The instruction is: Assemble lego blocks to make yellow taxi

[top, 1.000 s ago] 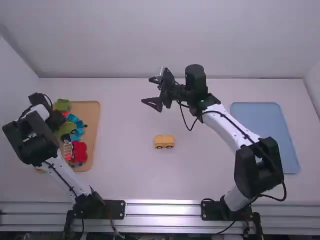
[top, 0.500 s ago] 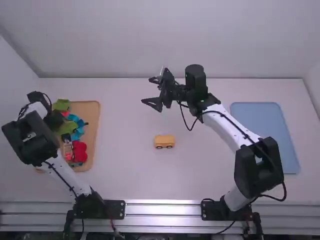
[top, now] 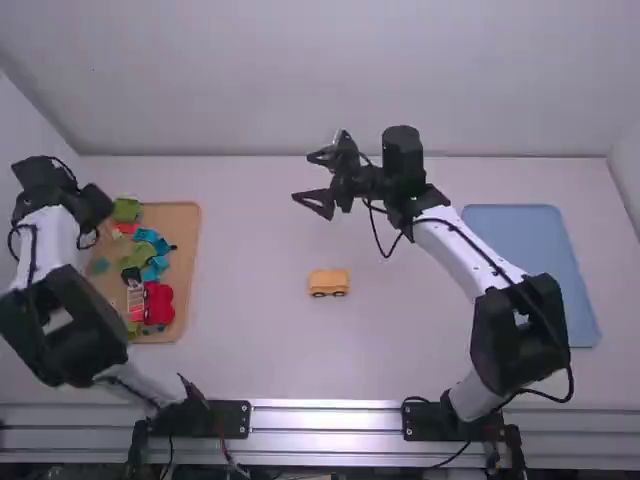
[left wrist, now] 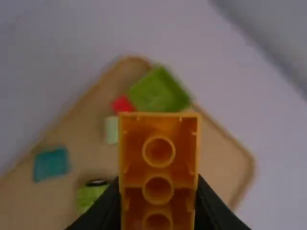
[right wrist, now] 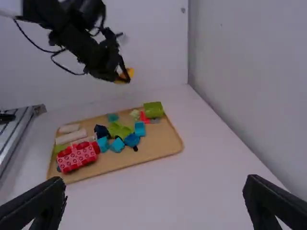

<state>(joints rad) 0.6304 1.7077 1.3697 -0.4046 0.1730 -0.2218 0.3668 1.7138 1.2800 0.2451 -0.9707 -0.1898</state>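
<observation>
Left arm (top: pixel 52 235) moves back and outward over the far left edge of the wooden tray (top: pixel 188 225), and the right arm (top: pixel 445 235) shifts slightly to the right. In the left wrist view, the left gripper (left wrist: pixel 158 180) is closed to the width of a yellow block (left wrist: pixel 159 165), a finger on each side. Right gripper (top: pixel 303 177) is wide open and holds nothing. Yellow car (top: pixel 328 281) rests on its wheels on the middle of the table, its long axis running left to right, well apart from the tray. The move turns on how the block lines up with it: the car lies to the right of the left gripper and nearer the bases, while the right gripper is closer to it. The block's hollow side faces the wrist camera, so it probably has to be turned face down and squared to the car's length before pressing
</observation>
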